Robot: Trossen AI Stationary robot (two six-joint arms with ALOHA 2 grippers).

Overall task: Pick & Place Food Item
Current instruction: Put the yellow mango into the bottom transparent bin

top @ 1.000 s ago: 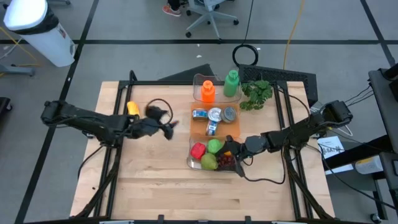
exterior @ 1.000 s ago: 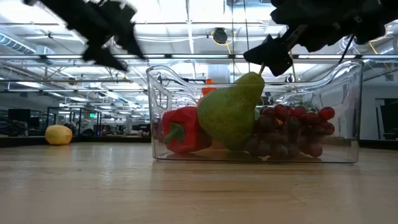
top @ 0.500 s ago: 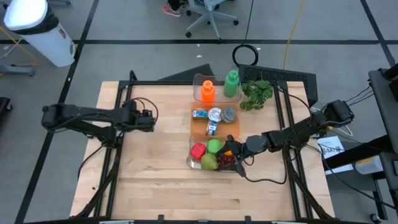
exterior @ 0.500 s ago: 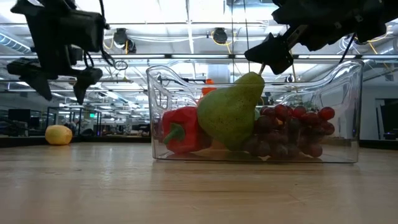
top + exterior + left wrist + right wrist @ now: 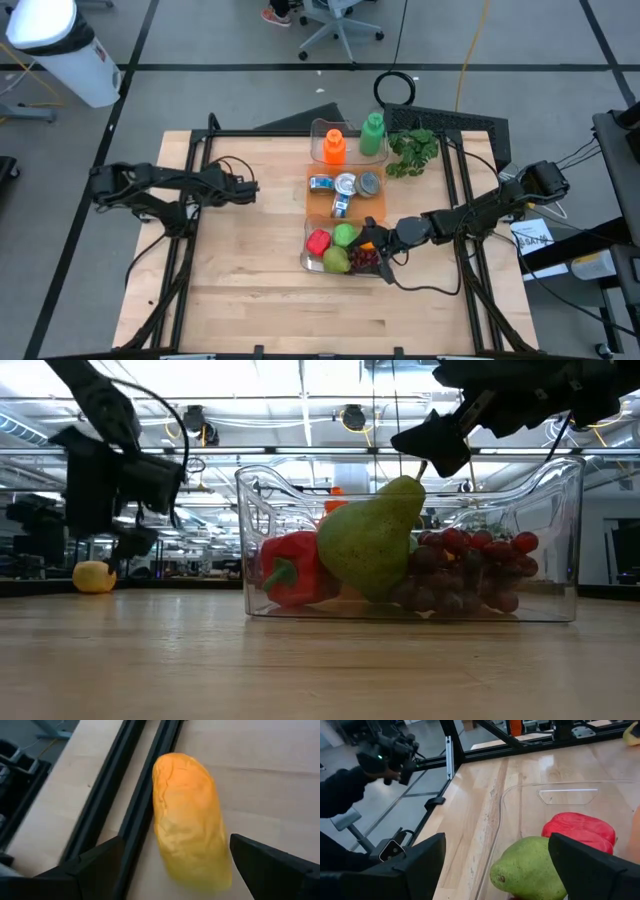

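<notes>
High view: the left arm has drawn back toward the table's left side within the last second, and the left gripper (image 5: 243, 187) now hangs near the far-left rail, over the spot where the yellow fruit lay before; the arm now hides the fruit from above. The right gripper (image 5: 378, 243) has not shifted; it rests over the clear bin (image 5: 308, 262) that holds a red pepper (image 5: 318, 242), a pear (image 5: 336, 260) and grapes (image 5: 363, 259).

Low view: the left gripper (image 5: 125, 495) has swung down and now hangs just above the yellow fruit (image 5: 94, 576), which sits on the table well to the left of the clear bin (image 5: 560, 510).

Left wrist view: the yellow fruit (image 5: 190, 817) fills the space between the two fingers (image 5: 85, 870), which stand spread wide on either side of it, not touching. It lies beside a black rail (image 5: 120, 795).

Right wrist view: that gripper's fingers (image 5: 415, 865) are also spread wide, empty, above the pear (image 5: 530, 867) and red pepper (image 5: 580, 827).

The change suggests the left arm has lined up for a grasp; closing on the fruit looks like the next step.
</notes>
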